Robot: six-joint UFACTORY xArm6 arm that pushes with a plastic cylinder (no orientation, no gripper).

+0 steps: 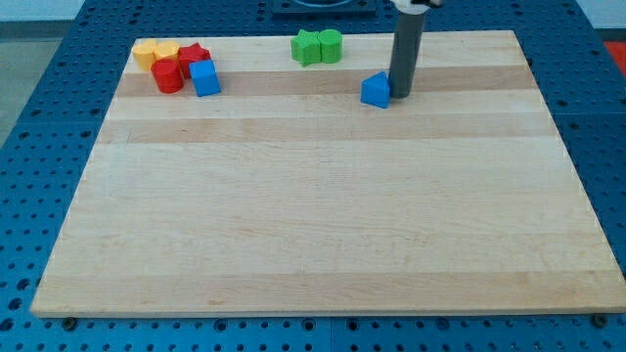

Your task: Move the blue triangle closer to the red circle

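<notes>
Resting on the wooden surface (323,215) near the view's top, my tip (400,95) stands just to the view's right of the blue triangle (376,90), touching or nearly touching it; which, I cannot tell. The rod carries no hand, so no opening or closing shows, and its upper end is cut off by the view's top. The red circle (167,76) lies well apart toward the view's left, in a tight cluster with a blue cube (204,77), a red star (195,57) partly hidden behind them, and two yellow blocks (155,52) whose shapes are hard to make out. Two green blocks (318,46) sit together near the top edge
</notes>
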